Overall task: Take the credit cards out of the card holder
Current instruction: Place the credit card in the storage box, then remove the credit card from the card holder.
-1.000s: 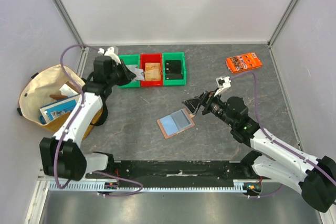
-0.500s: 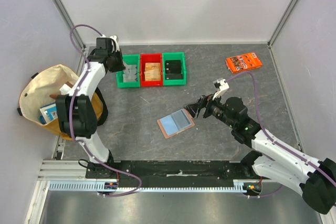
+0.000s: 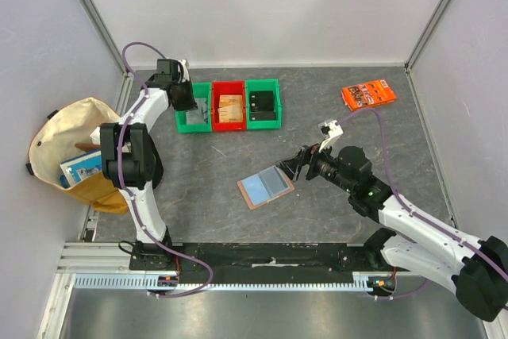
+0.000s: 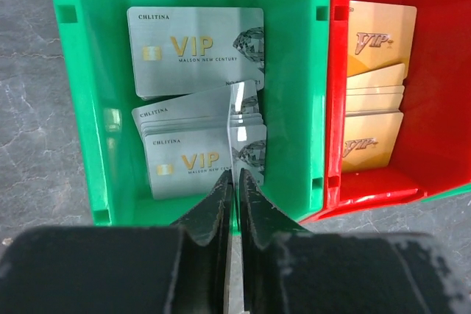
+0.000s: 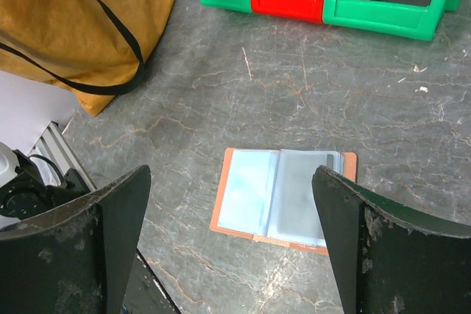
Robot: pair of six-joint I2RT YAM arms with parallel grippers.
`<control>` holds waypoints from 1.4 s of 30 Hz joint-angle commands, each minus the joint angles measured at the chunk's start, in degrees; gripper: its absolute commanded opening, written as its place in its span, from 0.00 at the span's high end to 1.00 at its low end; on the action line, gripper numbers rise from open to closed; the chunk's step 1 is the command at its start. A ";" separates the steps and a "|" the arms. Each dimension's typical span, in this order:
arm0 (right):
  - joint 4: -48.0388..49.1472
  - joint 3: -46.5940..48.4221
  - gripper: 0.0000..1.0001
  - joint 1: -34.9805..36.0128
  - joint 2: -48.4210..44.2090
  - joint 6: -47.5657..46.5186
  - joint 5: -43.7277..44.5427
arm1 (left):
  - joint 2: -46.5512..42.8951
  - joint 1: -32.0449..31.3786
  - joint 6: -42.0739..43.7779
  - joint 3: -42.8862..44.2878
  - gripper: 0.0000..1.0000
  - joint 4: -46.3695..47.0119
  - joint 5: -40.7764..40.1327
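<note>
The card holder [image 3: 266, 186] lies open on the table, light blue and greyish panels up, and also shows in the right wrist view [image 5: 283, 193]. My right gripper [image 3: 290, 166] is open and empty, hovering just above it and to its right, its fingers [image 5: 96, 240] wide apart. My left gripper [image 3: 191, 101] is over the left green bin [image 3: 184, 122]. In the left wrist view it [image 4: 236, 174] is shut on a silver credit card [image 4: 238, 126] held edge-on above several silver VIP cards [image 4: 195, 49] lying in that bin [image 4: 81, 108].
A red bin [image 3: 230, 109] with tan cards [image 4: 375, 108] and a second green bin [image 3: 263, 105] with black cards stand beside the left one. An orange printed packet [image 3: 369, 94] lies at the back right. A tan bag [image 3: 75, 152] sits at the left edge.
My left arm has come down and round, so its gripper now hangs over the left green bin with the silver card. My right gripper has shifted slightly beside the card holder.
</note>
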 commanded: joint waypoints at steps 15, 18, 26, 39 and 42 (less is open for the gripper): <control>-1.52 2.12 0.02 -0.09 1.30 -1.55 -0.98 | 2.05 0.22 0.75 6.10 0.52 0.92 -3.63; -1.61 2.20 0.02 -0.09 0.95 -1.55 -1.07 | 2.15 0.04 0.48 6.90 0.46 0.04 -3.63; -2.93 2.38 0.02 -0.09 0.94 -2.08 -0.54 | -0.22 -0.31 -0.83 6.73 0.36 -1.36 -3.98; -3.90 4.49 0.03 -0.09 9.46 -3.04 -1.59 | -27.63 -15.75 -13.22 -12.40 0.25 3.01 -4.50; -3.81 5.10 0.07 -0.09 12.62 -3.83 -1.85 | -34.22 -23.66 -15.24 -20.93 0.26 5.92 -6.96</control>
